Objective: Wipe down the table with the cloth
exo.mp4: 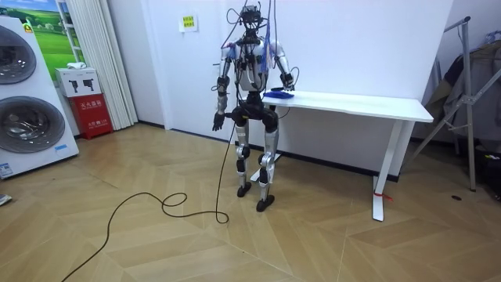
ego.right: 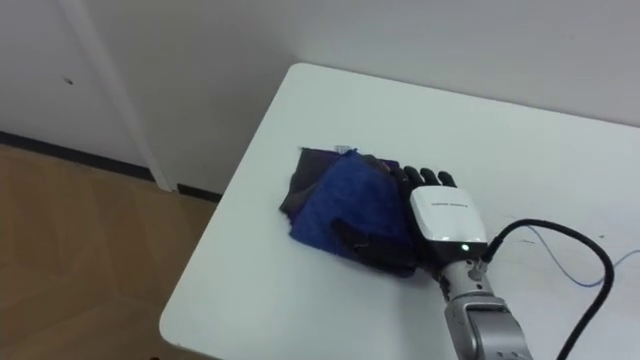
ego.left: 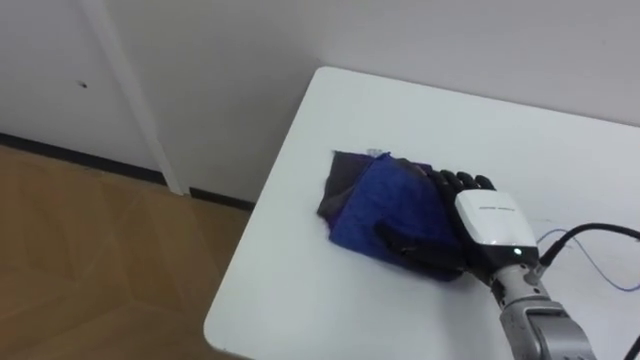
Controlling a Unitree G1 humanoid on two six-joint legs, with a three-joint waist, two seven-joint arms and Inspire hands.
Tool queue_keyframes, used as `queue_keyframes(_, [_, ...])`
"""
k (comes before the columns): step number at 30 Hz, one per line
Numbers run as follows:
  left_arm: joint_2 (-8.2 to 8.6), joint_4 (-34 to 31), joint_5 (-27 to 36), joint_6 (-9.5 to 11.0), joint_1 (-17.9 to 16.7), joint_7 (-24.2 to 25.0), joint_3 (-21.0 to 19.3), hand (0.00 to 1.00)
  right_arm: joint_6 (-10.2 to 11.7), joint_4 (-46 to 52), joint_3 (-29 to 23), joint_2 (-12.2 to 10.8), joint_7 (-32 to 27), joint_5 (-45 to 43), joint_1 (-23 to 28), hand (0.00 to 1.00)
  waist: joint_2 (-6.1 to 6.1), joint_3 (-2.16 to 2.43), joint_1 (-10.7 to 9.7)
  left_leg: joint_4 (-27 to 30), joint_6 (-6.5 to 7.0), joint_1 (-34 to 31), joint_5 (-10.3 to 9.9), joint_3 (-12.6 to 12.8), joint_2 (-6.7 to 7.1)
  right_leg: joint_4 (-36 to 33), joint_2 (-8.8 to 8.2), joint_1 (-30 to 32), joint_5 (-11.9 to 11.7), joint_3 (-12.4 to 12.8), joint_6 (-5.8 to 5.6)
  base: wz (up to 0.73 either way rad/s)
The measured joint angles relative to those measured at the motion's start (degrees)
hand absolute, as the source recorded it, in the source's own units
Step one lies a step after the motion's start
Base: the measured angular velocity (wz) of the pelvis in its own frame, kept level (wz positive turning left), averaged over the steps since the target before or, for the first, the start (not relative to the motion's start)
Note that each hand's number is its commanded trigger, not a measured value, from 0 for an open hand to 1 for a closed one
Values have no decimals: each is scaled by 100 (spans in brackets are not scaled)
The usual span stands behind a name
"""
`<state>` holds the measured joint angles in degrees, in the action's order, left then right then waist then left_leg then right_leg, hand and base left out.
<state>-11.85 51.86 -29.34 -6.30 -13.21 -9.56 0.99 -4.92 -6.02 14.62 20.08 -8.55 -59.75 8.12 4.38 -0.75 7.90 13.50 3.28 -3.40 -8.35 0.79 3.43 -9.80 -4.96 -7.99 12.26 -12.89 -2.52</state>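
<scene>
Nearest is the right hand [ego.left: 488, 222], reaching in from the lower right and lying palm-down on the cloth [ego.left: 385, 200]. Most of its fingers are past the cloth's right edge, over the bare table, and the thumb stretches along the near edge. I read this as pressing, not gripping.

The cloth sits on the white table [ego.left: 400, 110], near the left end and a little in from the corner by the wall [ego.left: 200, 60]. The wooden floor [ego.left: 90, 260] shows beyond the table's edge. In the room view the robot stands upright at that same end of the table. Its left hand [exo.mp4: 217, 123] hangs at its side, well apart from the work (too small there to tell whether it is open or closed).

As for progress, the wipe looks under way, since the hand and cloth are in contact with the tabletop. The surface shows no smear, spill or damp track, so how much is already done cannot be read. Most of the long top runs off to the room view's right, and by my judgement that stretch is left to cover.

The cloth is deep blue and bunched into soft folds, not laid flat. A darker greyish part shows at its far left side. It looks limp and likely to drag along easily under the palm.
</scene>
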Motion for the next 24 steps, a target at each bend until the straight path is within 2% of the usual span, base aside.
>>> queue_keyframes(2, [0, 0, -1, 3, 12, 11, 1, 0, 4, 0, 3, 0, 1, -151, 0, 0, 46, -6, 3, 0, 0, -11, -2, -2, 0, -3, -1, 11, 0, 1, 0, 0])
queue_keyframes(7, [-3, -12, -4, 4, 18, 35, 44, 0, -19, -167, 169, -3, 13, -179, -3, 0, 123, 32, 40, 39, 2, -30, -5, 20, -1, -5, -2, 29, -1, 1, 0, 0])
queue_keyframes(13, [7, -21, -5, 3, 14, 39, 36, 0, -82, -215, 231, -57, 130, -179, -7, 0, 84, 17, 76, 139, 5, -97, -77, -9, -8, -3, 8, -11, 0, -12, -1, 0])
queue_keyframes(16, [20, -21, -3, 2, 16, 38, 38, 0, -201, -210, 235, -226, 177, -186, -12, 0, 86, 17, 125, 146, 6, -96, -77, 10, -7, 1, 7, -7, 0, -17, -1, 0])
queue_keyframes(22, [50, -7, -12, -17, -29, 3, 41, 0, -316, -210, 258, -239, 328, -514, -45, 0, 51, -3, 255, 142, 5, -91, -78, 4, -17, 3, 9, 23, 0, -23, -1, 0])
queue_keyframes(23, [50, -7, -12, -28, -33, 4, 41, 0, -366, -210, 280, -242, 341, -570, -47, 4, 50, -2, 267, 142, 5, -90, -78, 4, -18, 4, 10, 23, 0, -27, -1, 0])
queue_keyframes(24, [51, -7, -12, -43, -32, 5, 45, 0, -406, -211, 301, -245, 359, -570, -59, 30, 49, -2, 274, 142, 5, -88, -78, 3, -18, 4, 10, 21, 0, -37, -1, 0])
